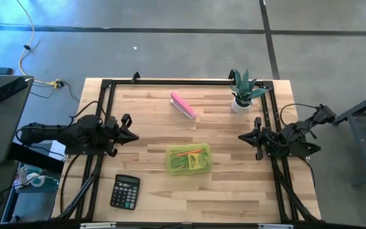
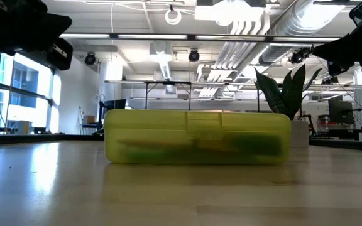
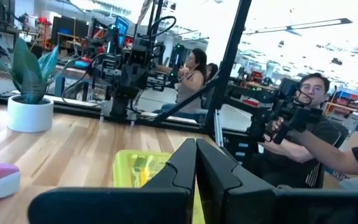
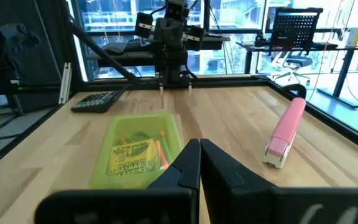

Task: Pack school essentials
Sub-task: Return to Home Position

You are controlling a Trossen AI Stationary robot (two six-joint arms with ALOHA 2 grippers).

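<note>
Tabletop: yellow box looks light, stiff, slick, so pinch across its width; left gripper and right gripper both pressed together, empty.

Robotics lab in an open industrial hall. Overhead are exposed silver ducts, pipes and strip lights. The bare concrete floor has a loose yellow cable on it. The wooden table sits in a black metal frame. Beyond the left gripper are a seated person, a second person holding a black device, and benches with screens. Beyond the right gripper are tall windows and a mesh-back chair.
</note>
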